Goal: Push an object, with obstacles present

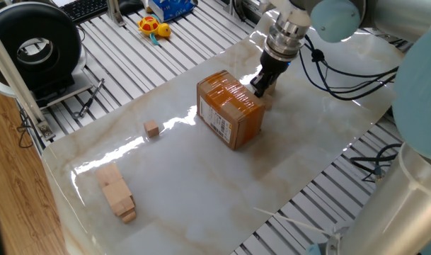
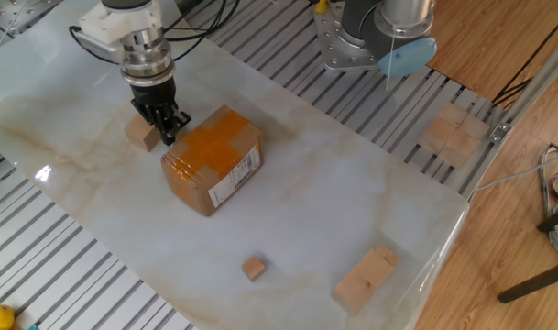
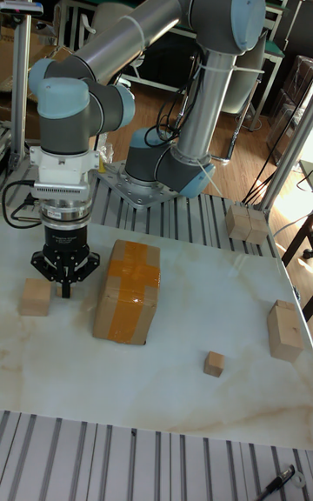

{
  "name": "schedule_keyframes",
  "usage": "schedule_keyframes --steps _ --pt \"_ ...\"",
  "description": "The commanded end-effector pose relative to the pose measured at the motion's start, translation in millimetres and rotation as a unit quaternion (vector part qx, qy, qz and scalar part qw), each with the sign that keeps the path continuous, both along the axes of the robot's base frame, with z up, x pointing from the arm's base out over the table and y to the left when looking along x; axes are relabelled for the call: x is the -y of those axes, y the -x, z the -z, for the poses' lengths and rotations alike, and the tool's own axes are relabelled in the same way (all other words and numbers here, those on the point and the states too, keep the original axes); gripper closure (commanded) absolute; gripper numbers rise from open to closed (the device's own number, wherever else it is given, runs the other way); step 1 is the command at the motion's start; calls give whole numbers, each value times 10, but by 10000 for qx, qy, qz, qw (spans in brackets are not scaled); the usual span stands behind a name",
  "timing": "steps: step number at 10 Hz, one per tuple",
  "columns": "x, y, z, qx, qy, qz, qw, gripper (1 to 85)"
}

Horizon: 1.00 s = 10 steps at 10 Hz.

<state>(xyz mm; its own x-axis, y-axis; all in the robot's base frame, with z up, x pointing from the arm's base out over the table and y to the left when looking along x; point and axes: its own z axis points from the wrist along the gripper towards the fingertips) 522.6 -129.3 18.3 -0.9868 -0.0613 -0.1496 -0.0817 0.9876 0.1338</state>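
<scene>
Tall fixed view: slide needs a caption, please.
UR5 gripper lowered between a wooden block and taped cardboard box; small cube sits apart.

Arm reaches down, wrist vertical, gripper (image 3: 64, 285) pointing at six o'clock, dark fingers (image 2: 168, 131) drawn close together just above the table (image 2: 370, 206).
</scene>
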Motion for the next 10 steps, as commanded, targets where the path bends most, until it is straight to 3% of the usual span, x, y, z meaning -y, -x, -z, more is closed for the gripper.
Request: schedule_keyframes --steps 1,4,10 --pt "26 51 -30 74 -5 22 10000 840" --pt "4 15 -25 140 -45 -6 9999 843" --pt "107 429 -13 32 -93 -60 9999 843"
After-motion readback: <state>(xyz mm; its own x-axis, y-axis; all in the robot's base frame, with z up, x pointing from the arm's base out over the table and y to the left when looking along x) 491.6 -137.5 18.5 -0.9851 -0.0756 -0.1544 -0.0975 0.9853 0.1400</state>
